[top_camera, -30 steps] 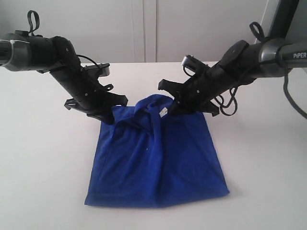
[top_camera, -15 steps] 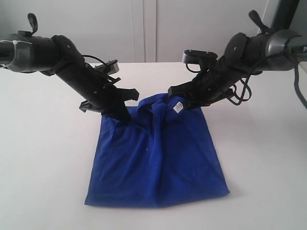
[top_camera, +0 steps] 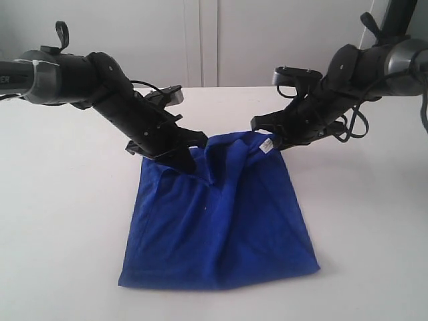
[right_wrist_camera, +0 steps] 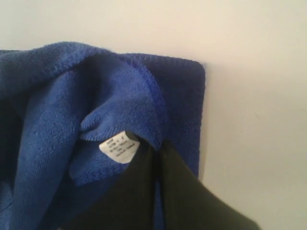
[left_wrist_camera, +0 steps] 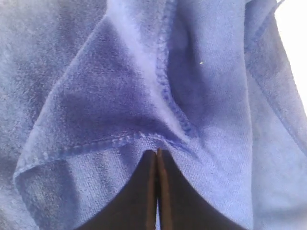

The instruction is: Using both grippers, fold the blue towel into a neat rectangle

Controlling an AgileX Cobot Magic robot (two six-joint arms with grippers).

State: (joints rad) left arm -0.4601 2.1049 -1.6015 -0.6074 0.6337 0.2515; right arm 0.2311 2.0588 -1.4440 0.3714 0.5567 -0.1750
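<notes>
A blue towel (top_camera: 221, 227) lies on a white table (top_camera: 60, 234), its near edge flat and its far edge bunched and raised. The left gripper (top_camera: 189, 162), jaws closed, pinches the far left part of the cloth at a stitched hem. The right gripper (top_camera: 273, 142), also clamped tight, holds a raised, folded-over edge of the cloth just beside the white tag (top_camera: 266, 144). A pale panelled wall (top_camera: 200, 40) stands behind.
</notes>
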